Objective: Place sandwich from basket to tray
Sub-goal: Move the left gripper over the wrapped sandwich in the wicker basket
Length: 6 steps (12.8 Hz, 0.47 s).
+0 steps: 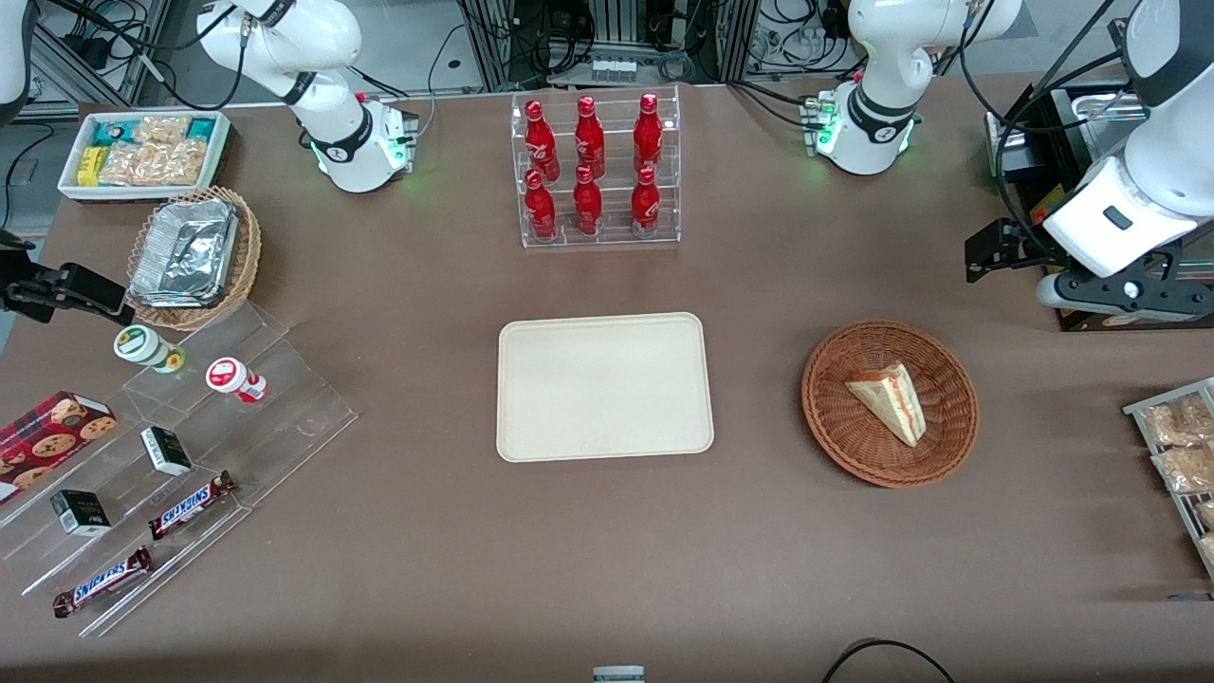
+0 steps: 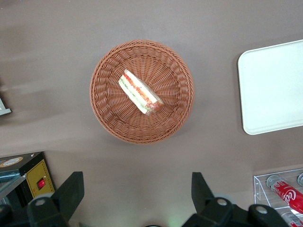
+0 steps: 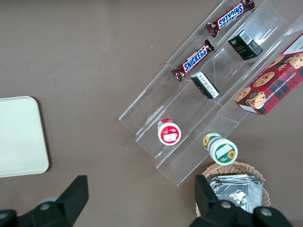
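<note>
Above the table, your gripper (image 2: 135,198) hangs with fingers apart; sandwich (image 1: 890,400) lies in basket (image 1: 835,417), tray (image 1: 604,386) bare: transfer not begun.

Bright even overhead light, soft shadows, sharp focus, slight bottle glare

Six red bottles (image 1: 593,169) fill a clear rack (image 1: 599,235).
</note>
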Each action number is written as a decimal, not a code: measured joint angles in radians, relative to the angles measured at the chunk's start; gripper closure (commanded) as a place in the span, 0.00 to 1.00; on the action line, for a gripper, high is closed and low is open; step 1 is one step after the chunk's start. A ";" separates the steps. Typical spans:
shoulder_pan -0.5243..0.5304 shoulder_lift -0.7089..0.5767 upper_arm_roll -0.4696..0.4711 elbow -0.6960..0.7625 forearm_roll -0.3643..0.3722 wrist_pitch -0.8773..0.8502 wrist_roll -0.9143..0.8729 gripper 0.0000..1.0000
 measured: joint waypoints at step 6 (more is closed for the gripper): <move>0.000 0.005 0.003 -0.102 0.000 0.088 -0.002 0.00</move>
